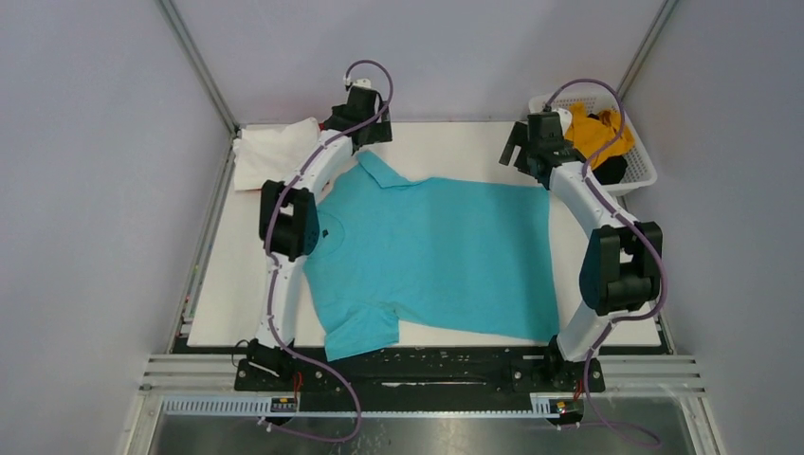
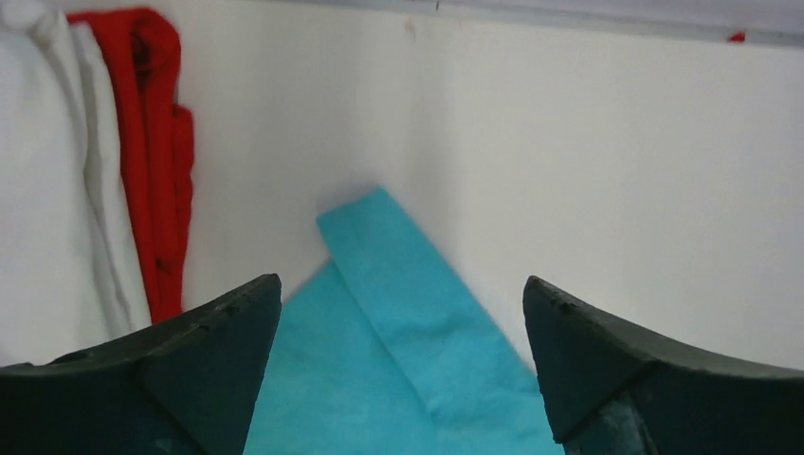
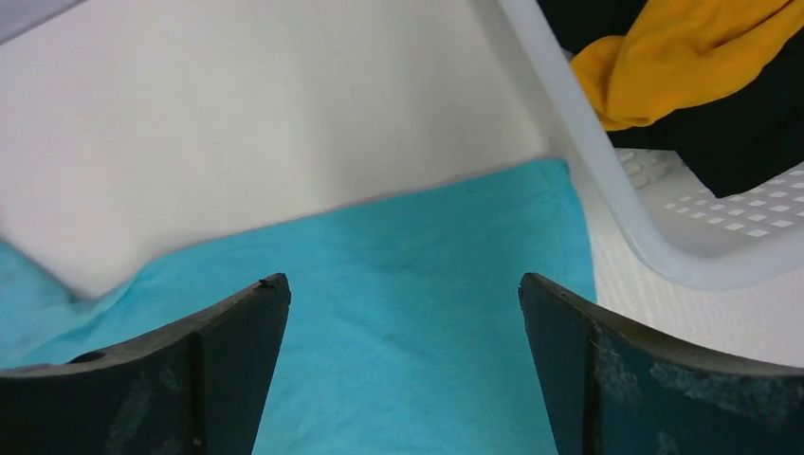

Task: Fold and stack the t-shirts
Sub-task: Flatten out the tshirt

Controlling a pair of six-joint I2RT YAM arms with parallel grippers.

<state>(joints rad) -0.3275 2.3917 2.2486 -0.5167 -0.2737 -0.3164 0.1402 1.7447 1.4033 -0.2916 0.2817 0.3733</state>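
At far left, the white t-shirt [image 1: 275, 152] lies bunched against the red t-shirt [image 2: 152, 142]. My left gripper [image 2: 400, 284] gapes wide and empty over a sleeve of the turquoise t-shirt [image 1: 446, 251], which is spread flat on the white table [image 1: 237, 294]. My right gripper [image 3: 403, 280], equally wide and empty, hangs over its hem corner. At far right, the lattice basket [image 1: 647, 169] holds the mustard-yellow t-shirt [image 1: 597, 133] and the black t-shirt [image 1: 612, 171]. Grey walls surround the table.

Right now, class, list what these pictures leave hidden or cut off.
Red cloth shirt: left wrist view shows a strip; the white cloth shirt covers the rest.
Black cloth shirt: right wrist view, under the mustard-yellow cloth shirt, cut by the right edge.
Turquoise short-sleeved cloth shirt: top view, left arm hides its neckline.
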